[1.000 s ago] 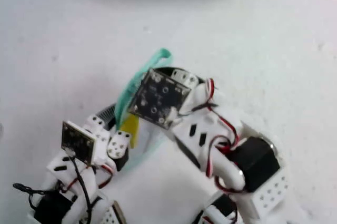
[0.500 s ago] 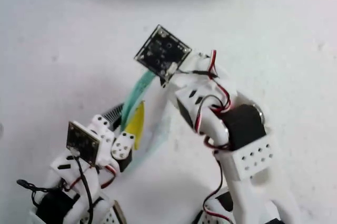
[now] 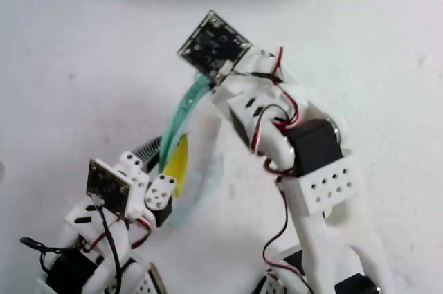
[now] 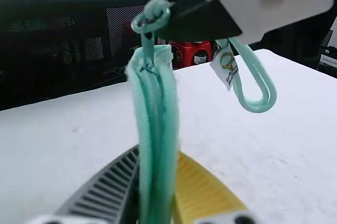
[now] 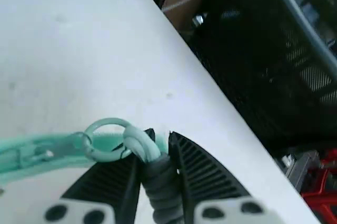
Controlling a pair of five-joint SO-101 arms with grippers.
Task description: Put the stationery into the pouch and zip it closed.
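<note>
Pouch clamped at one end in the left hand, zip pull pinched in the right hand: draw straight along the zip, left hand bracing firmly.

A white table stands before a black mesh panel, with a red object beyond it.

Pouch top: soft green cloth, fuzzy edge. Cord on zip: smooth, rubbery, bit shiny. Left gripper: ribbed matt plastic. Right gripper: ribbed black plastic. Table: white, smooth, matt. Right arm shell: smooth white plastic.
</note>
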